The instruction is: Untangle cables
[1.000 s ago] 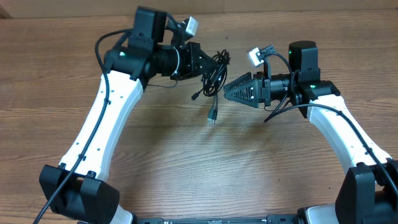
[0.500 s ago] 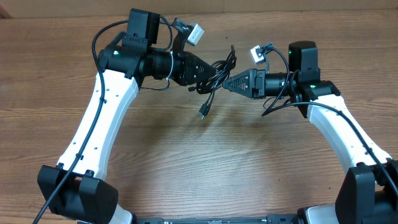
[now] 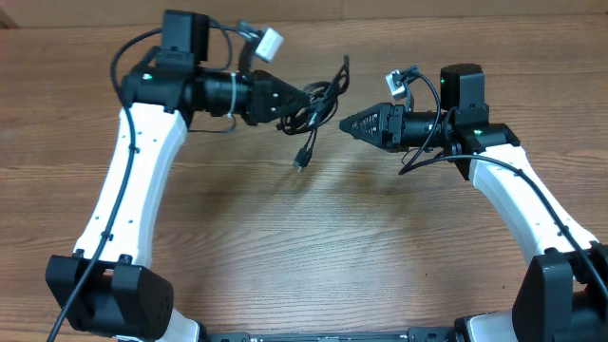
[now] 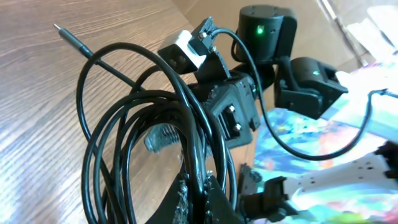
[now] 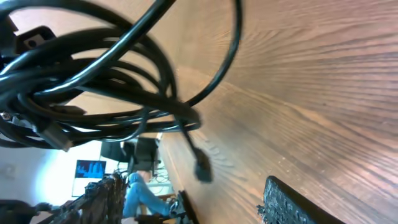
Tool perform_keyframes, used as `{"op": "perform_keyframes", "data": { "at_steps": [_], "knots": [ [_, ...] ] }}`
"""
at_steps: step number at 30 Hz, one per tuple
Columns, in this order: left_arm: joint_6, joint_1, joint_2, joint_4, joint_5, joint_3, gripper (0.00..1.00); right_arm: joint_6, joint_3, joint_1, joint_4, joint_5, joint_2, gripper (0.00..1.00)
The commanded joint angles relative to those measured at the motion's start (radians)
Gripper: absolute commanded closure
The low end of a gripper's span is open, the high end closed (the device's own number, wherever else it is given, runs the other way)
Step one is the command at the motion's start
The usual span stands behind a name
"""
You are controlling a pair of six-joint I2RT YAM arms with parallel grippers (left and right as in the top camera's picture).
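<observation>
The cables (image 3: 317,103) are a tangled bundle of thin black cords held above the wooden table. My left gripper (image 3: 293,106) is shut on the bundle; in the left wrist view its fingers (image 4: 200,194) pinch the strands (image 4: 149,130). One plug end (image 3: 300,161) hangs down. Another tip (image 3: 344,63) sticks up. My right gripper (image 3: 346,123) is open and empty, just right of the bundle, not touching it. The right wrist view shows the bundle (image 5: 93,74) and hanging plug (image 5: 202,168) ahead of its spread fingers (image 5: 193,199).
The wooden table (image 3: 313,247) spans the view. The arms' bases stand at the front left (image 3: 109,299) and front right (image 3: 565,290).
My left gripper has pulled back to the left with the bundle. My right gripper stayed near its place and now stands apart, open.
</observation>
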Motion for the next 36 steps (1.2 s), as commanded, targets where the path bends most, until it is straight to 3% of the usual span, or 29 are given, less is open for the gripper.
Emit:
{"op": "perform_keyframes", "data": {
  "at_steps": [1,10,36],
  "knots": [
    [0.023,0.028,0.006,-0.027,0.114,0.021,0.96,-0.045,0.023,0.005,0.016,0.029,-0.031,0.31],
    [0.021,0.041,0.006,-0.053,0.278,0.021,0.96,-0.050,0.023,0.005,0.065,0.068,-0.031,0.31],
    [-0.021,0.034,0.007,-0.053,0.280,0.021,0.96,-0.039,0.023,0.034,0.243,-0.055,-0.031,0.27]
  ]
}}
